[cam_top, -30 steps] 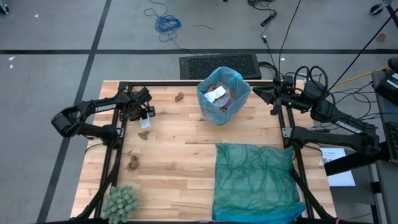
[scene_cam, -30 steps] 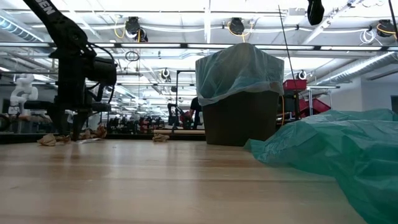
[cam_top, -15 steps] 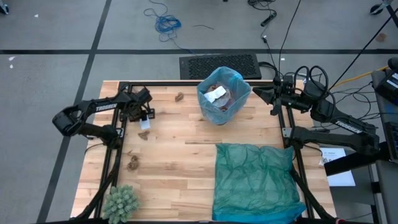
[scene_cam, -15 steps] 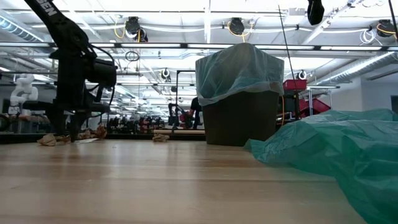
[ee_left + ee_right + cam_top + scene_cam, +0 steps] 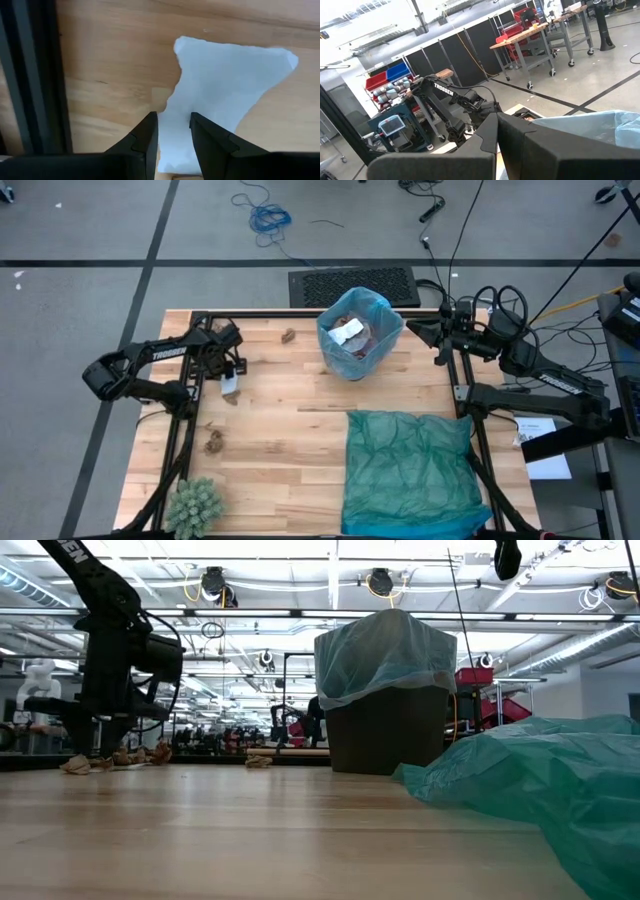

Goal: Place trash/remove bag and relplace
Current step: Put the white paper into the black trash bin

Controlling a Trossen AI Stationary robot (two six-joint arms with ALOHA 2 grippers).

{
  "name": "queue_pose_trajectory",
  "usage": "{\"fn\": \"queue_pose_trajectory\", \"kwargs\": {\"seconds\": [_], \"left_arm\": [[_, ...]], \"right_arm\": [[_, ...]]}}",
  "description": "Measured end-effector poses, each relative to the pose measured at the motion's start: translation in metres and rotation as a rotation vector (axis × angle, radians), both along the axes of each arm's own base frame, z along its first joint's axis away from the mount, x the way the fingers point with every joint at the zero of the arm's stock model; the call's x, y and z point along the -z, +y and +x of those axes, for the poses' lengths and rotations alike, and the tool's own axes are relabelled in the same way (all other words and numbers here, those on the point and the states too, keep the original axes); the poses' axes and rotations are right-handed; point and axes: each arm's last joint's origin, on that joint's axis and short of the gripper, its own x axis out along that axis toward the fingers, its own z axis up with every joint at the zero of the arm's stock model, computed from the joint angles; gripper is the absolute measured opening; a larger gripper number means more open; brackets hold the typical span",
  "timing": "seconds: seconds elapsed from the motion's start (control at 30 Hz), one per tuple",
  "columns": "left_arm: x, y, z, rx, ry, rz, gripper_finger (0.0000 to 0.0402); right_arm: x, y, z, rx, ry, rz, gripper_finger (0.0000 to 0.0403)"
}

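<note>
Since the earlier frame your left hand [image 5: 229, 376] has slid a little toward the bottom of the overhead picture, dragging a white paper scrap [image 5: 225, 95] with it. In the wrist view its two fingers [image 5: 147, 137] stand part open over one narrow end of that scrap, the rest lying flat on the table [image 5: 290, 430]. So thin a pinch may slip or tear as you lift, leaving the scrap behind. Your left arm is bent low at the table's left edge, hand pointing down. Brown wads [image 5: 213, 442] lie nearby. At upper centre stands the bin with its light blue bag [image 5: 357, 332], trash inside. Your right hand [image 5: 420, 332] waits closed at the upper right. A teal bag [image 5: 410, 470] covers the lower right.
</note>
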Motion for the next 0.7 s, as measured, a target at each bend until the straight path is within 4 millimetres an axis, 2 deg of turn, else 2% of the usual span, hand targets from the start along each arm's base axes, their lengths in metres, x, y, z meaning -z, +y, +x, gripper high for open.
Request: {"fn": "queue_pose_trajectory", "kwargs": {"seconds": [0.23,0.43,0.7], "left_arm": [[0.0,0.005,0.004,0.109,-0.044,0.051,0.0101],[0.001,0.011,0.01,0.141,-0.1,0.112,0.0011],[-0.005,0.018,0.022,0.17,-0.274,0.172,0.0002]], "right_arm": [[0.0,0.0,0.0,0.0,0.0,0.0,0.0],[0.0,0.0,0.0,0.0,0.0,0.0,0.0],[0.0,0.0,0.0,0.0,0.0,0.001,0.0]]}}
